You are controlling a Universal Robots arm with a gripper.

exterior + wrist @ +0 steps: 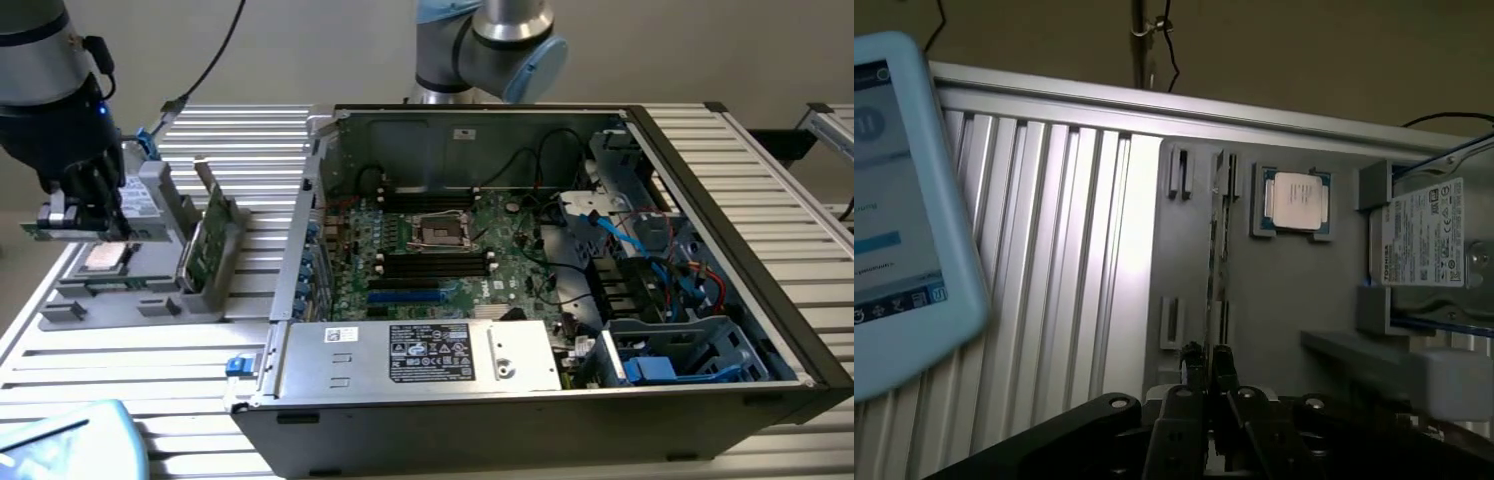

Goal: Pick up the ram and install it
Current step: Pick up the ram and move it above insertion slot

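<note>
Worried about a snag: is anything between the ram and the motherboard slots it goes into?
Yes. The open case's side wall rises between the ram, held in the gripper above its grey holder, and the black slots beyond it.

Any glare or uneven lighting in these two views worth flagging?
Exterior view: even room light, but the inside of the computer case is shaded. Wrist view: a bright glare band runs along the aluminium slats, the tablet screen glows pale, and the wall behind is dim.
</note>
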